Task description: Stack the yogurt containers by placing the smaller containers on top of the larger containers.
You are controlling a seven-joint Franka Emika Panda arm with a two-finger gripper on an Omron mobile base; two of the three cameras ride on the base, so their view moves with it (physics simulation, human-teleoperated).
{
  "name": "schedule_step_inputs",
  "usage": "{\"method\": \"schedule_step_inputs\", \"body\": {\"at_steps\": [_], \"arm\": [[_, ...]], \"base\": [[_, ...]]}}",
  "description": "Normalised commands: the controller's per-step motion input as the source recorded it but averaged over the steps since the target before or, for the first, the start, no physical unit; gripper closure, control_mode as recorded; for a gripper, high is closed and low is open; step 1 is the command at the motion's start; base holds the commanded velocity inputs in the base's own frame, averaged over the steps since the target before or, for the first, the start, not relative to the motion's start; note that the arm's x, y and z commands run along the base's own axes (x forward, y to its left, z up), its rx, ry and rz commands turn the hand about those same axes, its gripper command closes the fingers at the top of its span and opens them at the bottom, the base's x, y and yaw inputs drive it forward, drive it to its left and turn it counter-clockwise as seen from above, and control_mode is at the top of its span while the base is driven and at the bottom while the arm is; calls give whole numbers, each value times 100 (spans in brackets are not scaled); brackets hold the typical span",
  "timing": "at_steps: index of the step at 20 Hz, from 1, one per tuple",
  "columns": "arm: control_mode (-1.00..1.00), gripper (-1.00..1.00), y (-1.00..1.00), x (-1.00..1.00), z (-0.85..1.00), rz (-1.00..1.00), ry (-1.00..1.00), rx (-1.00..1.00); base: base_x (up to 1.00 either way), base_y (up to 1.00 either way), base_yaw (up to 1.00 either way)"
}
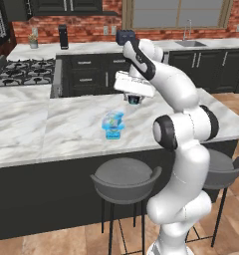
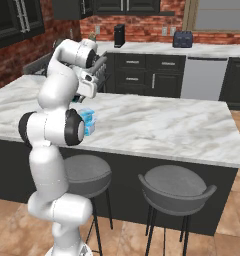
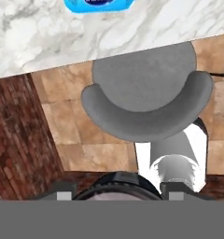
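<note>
A stack of yogurt containers [image 1: 113, 125] is seen on the marble island counter [image 1: 52, 129], near its front edge: a translucent cup with a blue lower part sits atop a wide light-blue tub. In the right base view the light-blue tub [image 2: 88, 121] is partly hidden behind the robot's arm. In the hand view a blue container [image 3: 99, 4] is cut off by the upper edge. The gripper [image 1: 134, 99] is held just past the counter's front edge, in front of the stack, apart from it. The jaws are spread. A dark round object is glimpsed beneath the hand, but its identity cannot be made out. A grey stool [image 1: 125, 179] stands below the counter edge.
</note>
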Motion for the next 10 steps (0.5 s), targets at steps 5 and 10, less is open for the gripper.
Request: {"method": "schedule_step_inputs", "body": {"at_steps": [5,10], "arm": [[-100,100,6,0,-22,-17,-2,-11],[-100,100,3,-1,-18,-16,-19,-14]], "base": [[0,0,0],[0,0,0]]}}
